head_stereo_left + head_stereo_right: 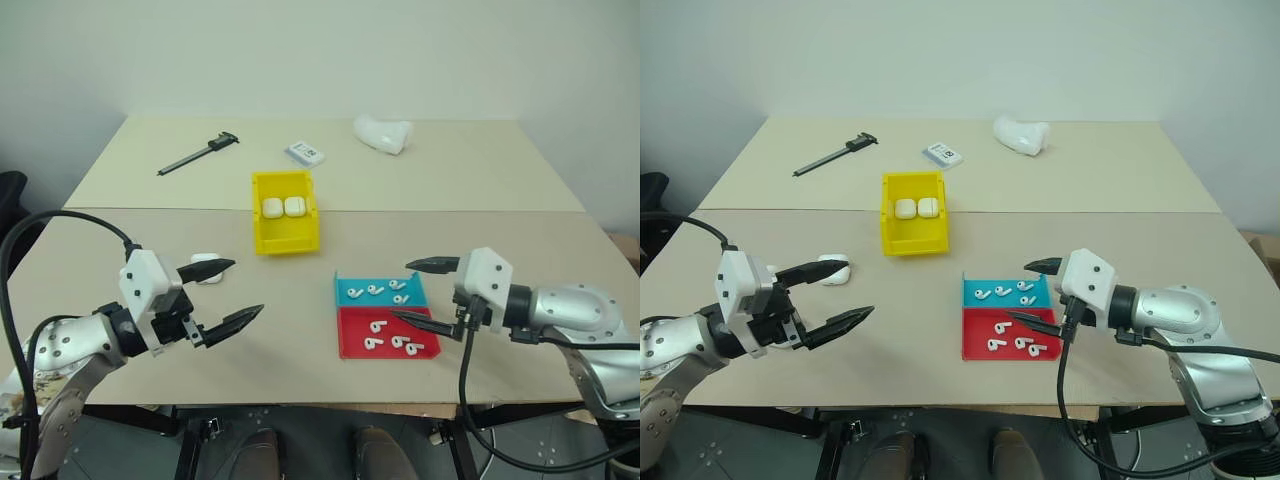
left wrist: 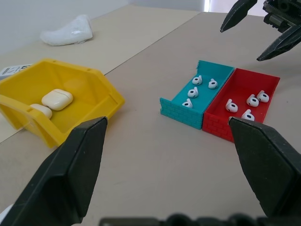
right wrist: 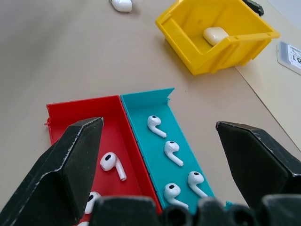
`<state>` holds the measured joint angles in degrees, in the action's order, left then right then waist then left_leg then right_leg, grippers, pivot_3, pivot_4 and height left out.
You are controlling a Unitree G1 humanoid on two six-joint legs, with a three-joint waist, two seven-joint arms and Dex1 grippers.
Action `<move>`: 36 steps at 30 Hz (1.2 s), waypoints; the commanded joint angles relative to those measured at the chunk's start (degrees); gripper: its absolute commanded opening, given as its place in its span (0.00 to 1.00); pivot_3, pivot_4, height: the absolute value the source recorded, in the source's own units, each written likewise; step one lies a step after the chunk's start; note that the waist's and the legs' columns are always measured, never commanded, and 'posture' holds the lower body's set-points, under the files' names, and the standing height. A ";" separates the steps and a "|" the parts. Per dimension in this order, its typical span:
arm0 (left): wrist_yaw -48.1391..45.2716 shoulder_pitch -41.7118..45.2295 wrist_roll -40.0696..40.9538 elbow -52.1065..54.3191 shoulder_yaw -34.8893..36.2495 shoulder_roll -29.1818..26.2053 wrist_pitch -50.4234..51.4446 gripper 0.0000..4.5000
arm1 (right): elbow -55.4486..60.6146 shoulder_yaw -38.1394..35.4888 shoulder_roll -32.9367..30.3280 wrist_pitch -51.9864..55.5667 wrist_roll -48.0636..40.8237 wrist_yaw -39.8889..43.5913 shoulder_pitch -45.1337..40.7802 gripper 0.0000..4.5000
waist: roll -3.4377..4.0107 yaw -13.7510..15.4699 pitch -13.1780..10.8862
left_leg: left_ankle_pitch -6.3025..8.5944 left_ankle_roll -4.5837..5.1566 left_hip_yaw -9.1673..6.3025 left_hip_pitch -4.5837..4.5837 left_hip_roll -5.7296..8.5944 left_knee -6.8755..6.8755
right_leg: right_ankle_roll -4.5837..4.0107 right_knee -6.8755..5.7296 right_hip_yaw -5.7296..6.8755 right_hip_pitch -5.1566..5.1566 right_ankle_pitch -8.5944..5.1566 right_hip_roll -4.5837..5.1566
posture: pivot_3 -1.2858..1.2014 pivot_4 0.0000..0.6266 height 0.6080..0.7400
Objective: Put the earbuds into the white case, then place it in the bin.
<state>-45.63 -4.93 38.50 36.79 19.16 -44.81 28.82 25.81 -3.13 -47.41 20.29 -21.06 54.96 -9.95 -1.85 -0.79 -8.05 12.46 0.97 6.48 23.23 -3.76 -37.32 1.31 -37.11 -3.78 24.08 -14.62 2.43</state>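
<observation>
Currently the left gripper (image 1: 228, 290) is held with its fingers spread wide and empty above the table (image 1: 300, 330), and the right gripper (image 1: 425, 293) is likewise spread wide and empty, poised over the trays. A white case (image 1: 206, 268) lying on the table beside the left gripper is partly hidden behind the upper finger. Taken from the bin (image 1: 284, 212), this case is seen to its near left, while the blue tray (image 1: 378, 291) and red tray (image 1: 388, 334), touching each other, are set to its near right. Two closed cases (image 1: 283, 207) are held in the bin. Four earbuds (image 3: 172, 152) are counted in the blue tray; several more (image 1: 396, 342) are seen in the red one.
</observation>
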 commanded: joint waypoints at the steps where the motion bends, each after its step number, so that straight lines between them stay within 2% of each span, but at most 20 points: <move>1: 0.55 0.19 1.38 2.08 1.61 -0.08 -0.17 1.00 | 0.99 -2.07 -0.51 -1.24 -0.88 0.30 -0.89 0.99 | 0.00 0.00 0.00 | 0.00 0.00 0.00 0.00 0.00 0.00 | 0.00 0.00 0.00 0.00 0.00 0.00 | 0.52 0.24 1.00; 7: 3.09 -1.35 2.44 4.35 3.33 -1.51 3.20 1.00 | 1.19 -1.54 0.31 -0.90 -0.60 -0.98 -0.70 0.99 | 0.00 -0.07 0.00 | 0.00 0.00 -0.01 0.00 -0.01 0.00 | 0.00 0.00 0.00 0.01 0.00 0.00 | 0.52 0.24 1.00; 10: 9.37 -2.98 -2.70 8.44 4.80 -2.72 5.88 1.00 | 1.68 -1.24 1.03 -0.30 -0.86 -1.94 -0.91 0.99 | 0.00 -0.05 0.00 | 0.00 0.00 -0.01 0.00 -0.02 0.00 | 0.00 0.00 0.00 0.01 0.00 0.00 | 0.52 0.24 1.00; 13: 13.07 -5.01 -4.79 11.77 7.74 -5.31 11.31 1.00 | 2.00 -0.99 2.25 0.33 -0.89 -3.54 -0.93 0.99 | -0.01 -0.07 0.00 | 0.00 0.00 -0.01 -0.01 -0.02 0.00 | 0.00 0.00 -0.02 0.00 0.00 0.00 | 0.52 0.24 1.00; 16: 16.08 -4.33 -2.48 13.69 10.33 -7.15 18.78 1.00 | 1.91 -0.51 3.25 0.84 -0.59 -4.98 -1.33 0.99 | 0.00 -0.03 0.00 | 0.00 0.00 -0.01 -0.02 -0.02 0.01 | 0.00 -0.02 -0.01 0.02 0.00 -0.01 | 0.52 0.24 1.00; 22: 25.31 2.38 10.86 15.26 14.61 -8.40 43.03 1.00 | 4.19 -0.88 2.56 1.83 -1.21 -4.77 0.01 0.99 | -0.01 0.05 0.00 | 0.00 0.00 -0.03 -0.01 -0.02 0.01 | 0.00 -0.01 0.01 0.01 0.00 0.01 | 0.52 0.24 1.00; 26: 26.15 8.69 16.78 12.36 17.19 -11.02 60.10 1.00 | 5.45 -0.85 3.10 2.93 -1.14 -6.14 0.12 0.99 | -0.01 -0.06 -0.01 | 0.00 0.00 -0.03 -0.02 -0.01 0.01 | 0.00 -0.03 0.01 0.03 0.00 -0.01 | 0.52 0.24 1.00; 29: 30.51 10.46 21.33 6.82 17.26 -14.74 63.68 1.00 | 6.50 -0.91 3.18 3.30 -1.26 -6.48 1.06 0.99 | -0.03 -0.15 -0.01 | 0.00 0.00 -0.04 -0.04 -0.01 0.01 | 0.00 -0.04 0.01 0.03 0.00 -0.03 | 0.52 0.24 1.00; 34: 39.63 10.61 33.76 -5.70 11.65 -25.82 63.68 1.00 | 7.65 -1.16 3.18 4.02 -1.65 -7.05 2.22 0.99 | -0.06 -0.07 -0.04 | 0.00 -0.01 -0.05 -0.04 -0.01 0.06 | -0.04 -0.06 -0.01 0.08 -0.01 0.01 | 0.52 0.24 1.00; 36: 43.65 10.05 36.86 -8.53 9.55 -28.15 63.68 1.00 | 7.84 -1.28 3.23 4.51 -2.03 -7.23 2.20 0.99 | -0.08 -0.05 -0.05 | 0.00 -0.01 -0.05 -0.05 0.00 0.07 | -0.04 -0.04 0.00 0.07 -0.01 0.05 | 0.52 0.24 1.00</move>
<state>-5.11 5.28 72.46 30.00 29.77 -71.88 92.31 31.61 -2.94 -44.15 24.33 -21.71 48.21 -7.66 -1.94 -0.84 -8.10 12.47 0.95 6.44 23.18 -3.78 -37.25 1.27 -37.15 -3.78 24.17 -14.63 2.51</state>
